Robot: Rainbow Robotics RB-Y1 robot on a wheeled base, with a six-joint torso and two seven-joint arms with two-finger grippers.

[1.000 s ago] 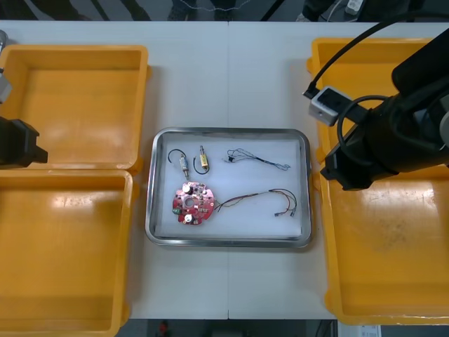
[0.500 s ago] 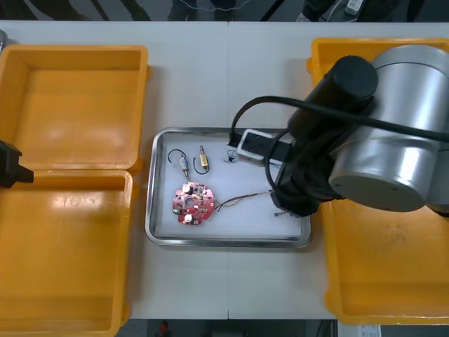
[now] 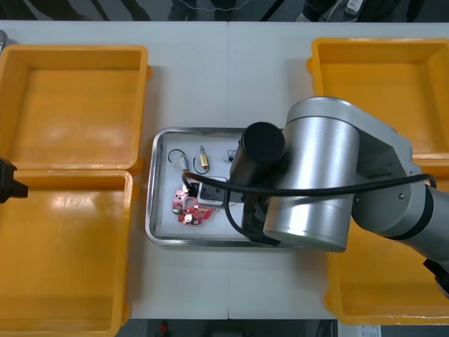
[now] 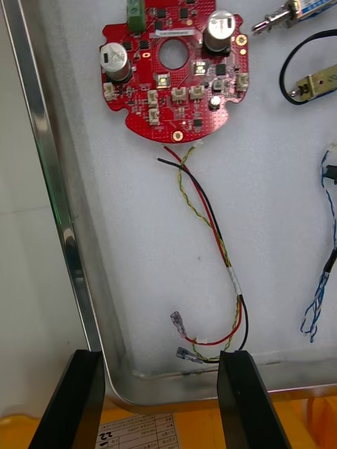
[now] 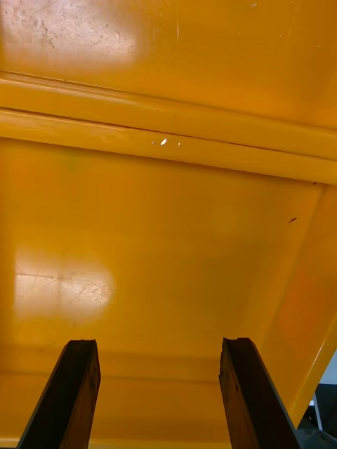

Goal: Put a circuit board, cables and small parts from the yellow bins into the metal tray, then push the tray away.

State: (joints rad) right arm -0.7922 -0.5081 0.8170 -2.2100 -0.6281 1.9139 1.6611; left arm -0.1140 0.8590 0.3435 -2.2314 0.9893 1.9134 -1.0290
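While the board point(image 4: 175, 77) lies in the tray point(image 4: 49, 175) with the red-and-yellow cable point(image 4: 203, 231) just beside it, the right claw point(image 4: 161, 361) hangs spread and empty over the tray's rim. The left claw point(image 5: 158, 347), also released, hovers above a left bin point(image 5: 168, 231).

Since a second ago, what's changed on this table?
The right arm swung leftward from over the right-hand yellow bins to above the shiny metal tray, jaws open and empty. The left arm drew back further to the left. The round red circuit board and the tray itself stayed put.
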